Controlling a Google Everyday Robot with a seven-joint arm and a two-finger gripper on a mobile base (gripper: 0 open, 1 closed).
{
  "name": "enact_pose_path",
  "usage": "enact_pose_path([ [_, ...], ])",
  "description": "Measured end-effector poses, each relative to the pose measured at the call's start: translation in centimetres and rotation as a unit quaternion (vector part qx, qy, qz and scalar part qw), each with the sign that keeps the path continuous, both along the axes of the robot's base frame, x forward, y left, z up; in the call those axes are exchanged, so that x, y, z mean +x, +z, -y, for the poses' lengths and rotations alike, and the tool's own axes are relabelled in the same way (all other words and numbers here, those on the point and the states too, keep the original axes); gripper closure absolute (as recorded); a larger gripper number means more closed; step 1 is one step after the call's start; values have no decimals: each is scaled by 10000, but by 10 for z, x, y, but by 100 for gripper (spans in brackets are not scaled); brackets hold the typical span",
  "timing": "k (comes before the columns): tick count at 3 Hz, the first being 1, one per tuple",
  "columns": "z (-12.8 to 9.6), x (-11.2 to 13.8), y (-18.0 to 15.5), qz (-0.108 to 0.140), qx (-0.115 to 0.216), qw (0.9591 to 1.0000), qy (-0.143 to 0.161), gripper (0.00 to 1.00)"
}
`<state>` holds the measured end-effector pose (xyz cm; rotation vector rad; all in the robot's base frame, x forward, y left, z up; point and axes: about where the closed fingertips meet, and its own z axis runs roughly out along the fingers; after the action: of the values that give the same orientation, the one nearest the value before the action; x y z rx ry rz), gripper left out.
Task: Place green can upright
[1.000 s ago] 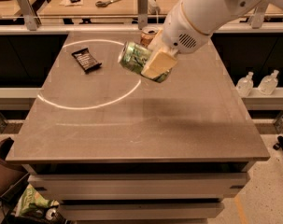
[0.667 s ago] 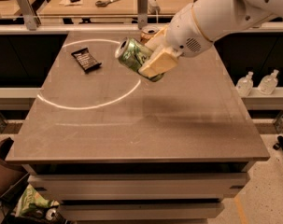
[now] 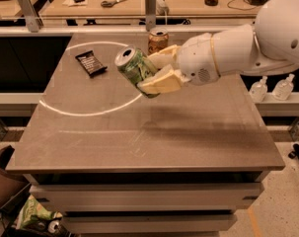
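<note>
The green can [image 3: 134, 67] is light green and white with dark printing and a silver top. It is held in the air above the middle of the grey table [image 3: 188, 132], tilted with its top pointing up and to the left. My gripper [image 3: 156, 72] is shut on the can, one cream finger [image 3: 161, 82] below it and the other behind it. The white arm reaches in from the right.
A tan/orange can [image 3: 158, 39] stands upright at the table's far edge, just behind the gripper. A dark snack packet [image 3: 91, 62] lies at the far left, inside a white circle mark. Two clear bottles [image 3: 260, 89] stand to the right, beyond the table.
The gripper has turned the green can, so its silver top now points more upward and left. The arm has swung lower across the table.
</note>
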<state>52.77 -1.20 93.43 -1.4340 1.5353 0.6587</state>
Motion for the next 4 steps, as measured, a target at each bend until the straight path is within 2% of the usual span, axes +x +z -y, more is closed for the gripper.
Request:
enact_pose_path([
  [2,-9,-29,-18,146,865,9961,-52,100],
  [4,-13,-53,-36,55,1443,9893,-196,100],
])
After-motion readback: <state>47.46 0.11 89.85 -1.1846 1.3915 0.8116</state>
